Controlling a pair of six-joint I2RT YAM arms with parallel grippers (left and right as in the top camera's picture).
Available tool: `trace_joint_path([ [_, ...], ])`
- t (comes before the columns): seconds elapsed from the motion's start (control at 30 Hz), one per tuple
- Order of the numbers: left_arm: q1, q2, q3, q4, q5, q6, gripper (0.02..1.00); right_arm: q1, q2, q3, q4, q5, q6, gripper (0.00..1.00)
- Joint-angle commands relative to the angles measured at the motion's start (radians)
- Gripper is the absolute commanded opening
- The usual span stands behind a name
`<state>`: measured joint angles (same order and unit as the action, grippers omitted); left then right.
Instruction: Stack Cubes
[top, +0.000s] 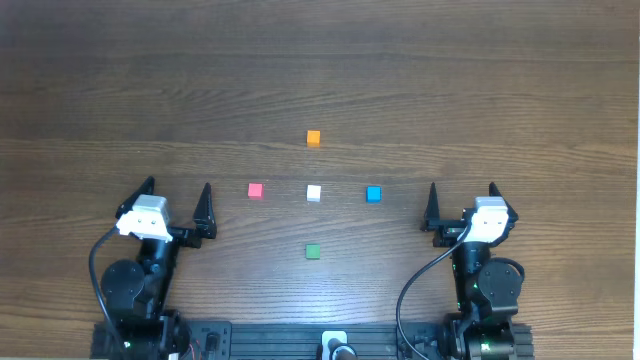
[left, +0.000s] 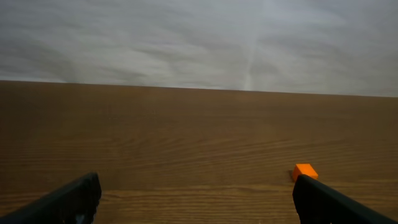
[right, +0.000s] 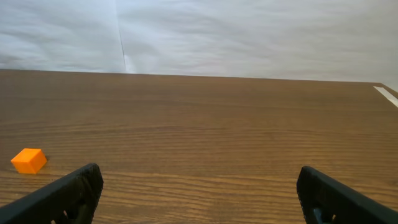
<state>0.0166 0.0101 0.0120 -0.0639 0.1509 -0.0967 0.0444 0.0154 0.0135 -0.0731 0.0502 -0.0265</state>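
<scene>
Top view: nothing stacked yet, I judge. Both jaws apart, empty. Next: left jaws must straddle small pink cube (top: 255, 190) on brown wooden desk (top: 500, 80).

We look onto a dark brown wooden table (top: 320, 60), its grain running across its width, lit evenly with no hard shadows. Beyond its far edge we see a white backdrop (left: 186, 43), faintly creased, with one vertical seam. A pale strip (right: 387, 95) lies along the table's right side.
</scene>
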Motion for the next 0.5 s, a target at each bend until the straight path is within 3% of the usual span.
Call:
trace_joint_path([
  [0.03, 0.006, -0.003, -0.006, 0.001, 0.009, 0.014, 1.000, -0.006, 0.000, -0.009, 0.002, -0.012, 0.003, 0.991],
  [0.5, 0.006, 0.007, -0.006, 0.001, 0.009, 0.014, 1.000, -0.006, 0.000, -0.009, 0.002, -0.012, 0.003, 0.991],
])
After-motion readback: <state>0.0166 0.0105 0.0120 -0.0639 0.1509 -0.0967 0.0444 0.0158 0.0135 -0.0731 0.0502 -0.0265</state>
